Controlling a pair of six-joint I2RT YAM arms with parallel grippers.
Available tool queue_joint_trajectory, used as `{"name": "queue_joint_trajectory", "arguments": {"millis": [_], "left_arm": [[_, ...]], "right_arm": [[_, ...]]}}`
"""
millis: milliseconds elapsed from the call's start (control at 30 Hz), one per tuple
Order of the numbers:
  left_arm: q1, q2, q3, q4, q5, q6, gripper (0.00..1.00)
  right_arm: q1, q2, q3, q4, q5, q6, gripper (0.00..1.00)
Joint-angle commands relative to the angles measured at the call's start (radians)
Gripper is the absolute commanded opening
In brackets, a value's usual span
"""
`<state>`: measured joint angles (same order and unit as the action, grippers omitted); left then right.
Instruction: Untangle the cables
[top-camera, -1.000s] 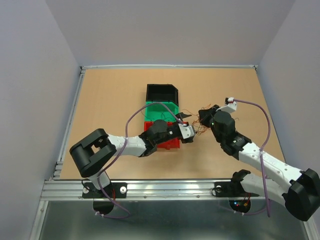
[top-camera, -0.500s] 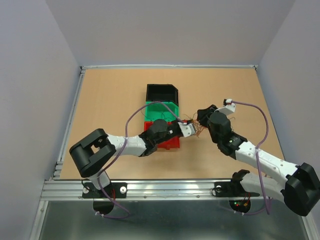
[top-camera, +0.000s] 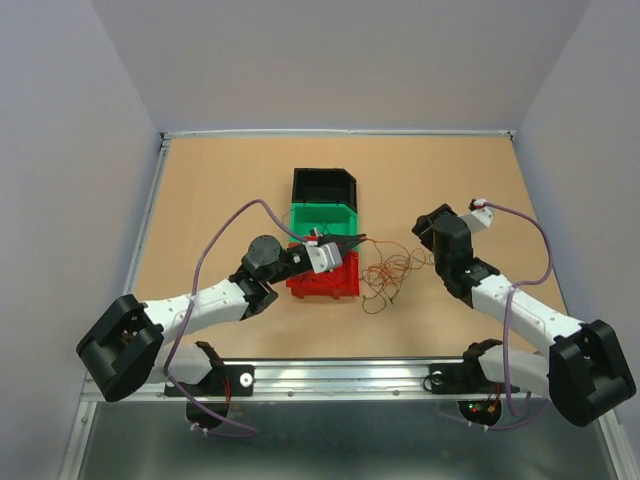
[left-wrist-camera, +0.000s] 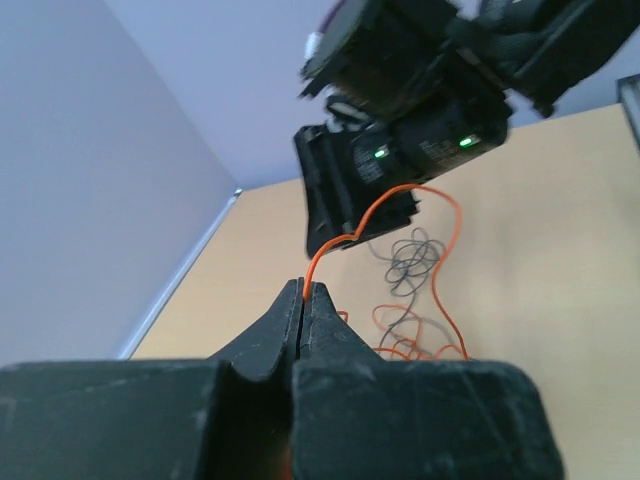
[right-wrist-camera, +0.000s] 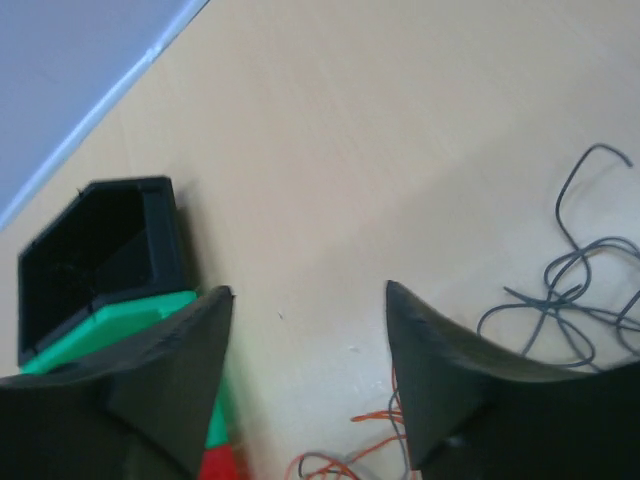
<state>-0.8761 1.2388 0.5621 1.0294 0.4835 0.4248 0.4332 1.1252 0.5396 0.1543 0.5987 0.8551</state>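
Pulling one strand free of the clump is the step in hand, as I judge it. The left pincer (left-wrist-camera: 303, 296) is closed tight on a single orange strand (left-wrist-camera: 402, 188), which rises from the tips, arcs over and drops back towards the rest of the cables (top-camera: 388, 276). Those lie loose on the surface (top-camera: 220, 190) just right of the red bin (top-camera: 325, 283), between the two arms. In the top view the left pincer hangs over the bins, near where the red bin meets the green bin (top-camera: 322, 216). The right pincer (right-wrist-camera: 308, 290) stands wide open with nothing between its fingers, and dark loops (right-wrist-camera: 575, 285) lie off to one side of it.

To do this well, the left arm should draw away from the heap slowly and along a steady line, with the strand held off the bin walls, where it could snag. The grip is at the very tips, so a jerk would likely slip so thin a wire out. The other loops will probably drag along. The right pincer would do best to come down on the dark loops and pin them, so that the orange strand slides out rather than towing the whole heap. If a knot starts to tighten, easing off seems wise
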Motion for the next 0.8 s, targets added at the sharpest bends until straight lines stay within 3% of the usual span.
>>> {"name": "queue_joint_trajectory", "arguments": {"millis": [0,67,133,267,367,500,600,767], "left_arm": [[0.069,-0.021,0.022,0.044,0.000,-0.118,0.00],[0.092,-0.022,0.018,0.064,-0.075,-0.135,0.00],[0.115,-0.025,0.009,0.103,-0.141,-0.159,0.00],[0.193,-0.051,-0.014,0.181,-0.146,-0.256,0.00],[0.232,-0.084,-0.013,0.182,-0.112,-0.281,0.00],[0.247,-0.119,-0.004,0.161,-0.121,-0.293,0.00],[0.258,-0.131,0.010,0.137,-0.141,-0.304,0.00],[0.275,-0.131,0.010,0.126,-0.129,-0.325,0.00]], "right_arm": [[0.004,-0.077,0.020,0.013,-0.104,-0.151,0.74],[0.002,-0.151,-0.001,0.034,-0.112,-0.160,0.90],[0.004,-0.232,-0.065,0.110,-0.131,-0.178,0.95],[0.003,-0.310,-0.161,0.256,-0.243,-0.223,0.91],[0.002,-0.306,-0.191,0.386,-0.454,-0.287,0.90],[0.002,-0.179,-0.173,0.490,-0.742,-0.346,0.86],[0.015,-0.084,-0.150,0.553,-0.867,-0.363,0.85],[0.117,0.008,-0.090,0.545,-0.890,-0.458,0.85]]}}
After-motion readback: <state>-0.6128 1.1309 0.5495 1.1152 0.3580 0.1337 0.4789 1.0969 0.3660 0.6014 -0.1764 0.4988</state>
